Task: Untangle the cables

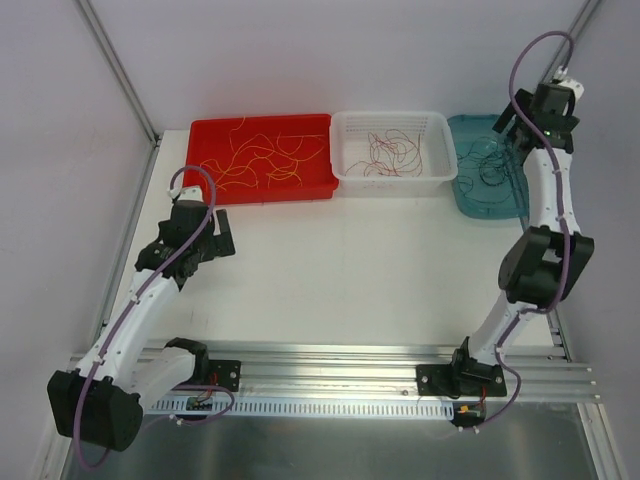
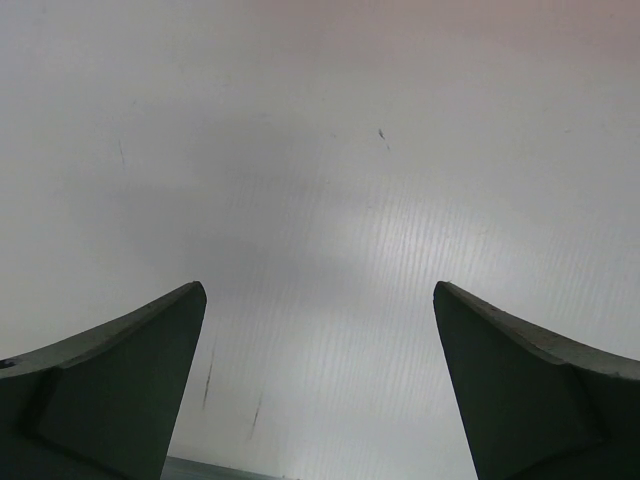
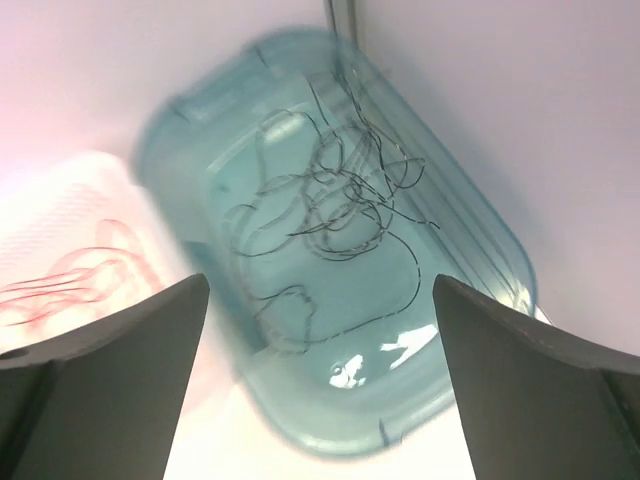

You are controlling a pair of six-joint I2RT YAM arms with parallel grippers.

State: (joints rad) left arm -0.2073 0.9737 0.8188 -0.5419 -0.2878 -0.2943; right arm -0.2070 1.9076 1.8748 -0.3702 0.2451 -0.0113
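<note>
The cables lie sorted by colour in three bins along the back of the table. Yellow-orange cables are spread in the red bin. Dark red cables fill the white basket. Black cables curl loosely in the teal bin. My right gripper hangs open above the teal bin with nothing between its fingers; in the top view this right gripper is over the bin's far side. My left gripper is open over bare table, and the left gripper sits below the red bin.
The table's white surface stretches between the bins and the arm bases. A metal rail runs along the near edge. Walls close in at left and right. In the right wrist view the white basket shows blurred at left.
</note>
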